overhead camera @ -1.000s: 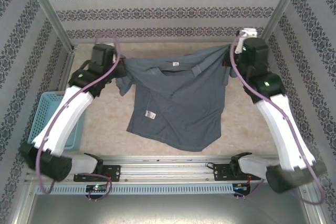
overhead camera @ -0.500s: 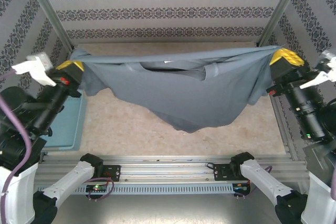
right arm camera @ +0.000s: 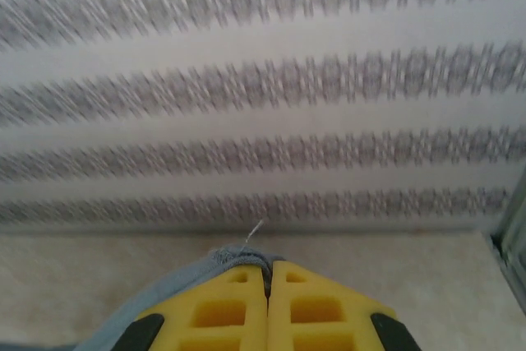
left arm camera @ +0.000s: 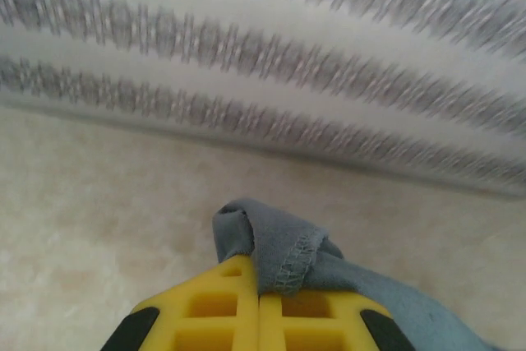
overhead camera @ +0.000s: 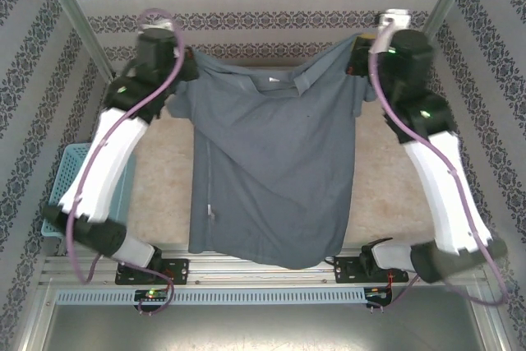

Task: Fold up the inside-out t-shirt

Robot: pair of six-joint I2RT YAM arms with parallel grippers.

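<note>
Two clamped shoulders, one t-shirt spread across mid-frame.
Left gripper is pinched tight on a bunched, stitched fold; right gripper is closed on a thin edge. Cloth spans between them at upper frame, collar up, hem at lower centre. Basket sits far left.

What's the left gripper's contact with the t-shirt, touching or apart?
Touching. Left wrist view shows the left gripper shut on the t-shirt, a bunched hem pinched between its yellow fingers.
</note>
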